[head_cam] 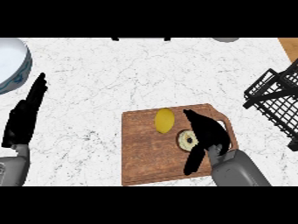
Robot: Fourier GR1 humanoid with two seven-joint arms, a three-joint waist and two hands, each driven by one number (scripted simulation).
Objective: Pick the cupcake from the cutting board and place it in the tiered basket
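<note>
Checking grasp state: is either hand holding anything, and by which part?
Nothing held yet. The right hand lies open against the cupcake, covering its right edge, fingers not curled round it. The cupcake sits on the board. The left hand is open and empty.

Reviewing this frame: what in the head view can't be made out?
- Cupcake: its right side is hidden under the right hand, and whether the two touch cannot be told.
- Tiered basket: cut off by the view's right edge.
- Bowl: cut off by the left edge.
- Grey thing at the top edge: too little shows to name it.
</note>
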